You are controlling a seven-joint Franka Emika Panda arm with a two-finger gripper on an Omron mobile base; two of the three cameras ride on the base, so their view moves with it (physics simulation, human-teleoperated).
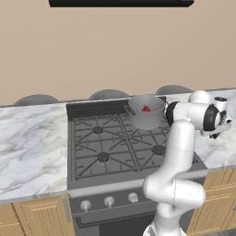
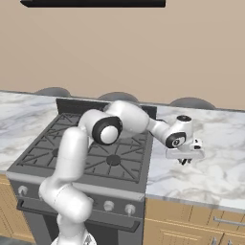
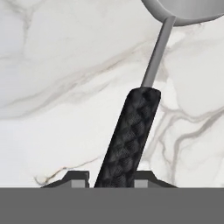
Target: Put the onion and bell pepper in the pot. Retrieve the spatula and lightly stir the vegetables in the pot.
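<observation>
- White marble with grey veins makes the tabletop; it runs on both sides of the stove and ends at a beige wall behind.
- The pincer is low over the marble to the right of the stove, and its two dark finger tips stand narrow on both sides of the black textured handle of the spatula; the handle lies between them, so it looks gripped.
- In the hand view the spatula handle goes from 6 o'clock up toward 1 o'clock, then a thin grey metal shaft continues to a rounded grey head at the upper edge.
- The spatula lies flat on the marble, with open marble to its left and right in the hand view.
- The pot stands on the rear right burner of the stove, at about 1 o'clock from the stove's centre in the left base view; the arm's elbow is just beside it.
- The bell pepper is inside the pot, a small red spot.
- The other three burners are free, with dark grates.
- Round knobs sit on the stove front; no writing can be read anywhere.
- Wooden cabinet fronts are under the tabletop, and a dark hood edge is at the top.
</observation>
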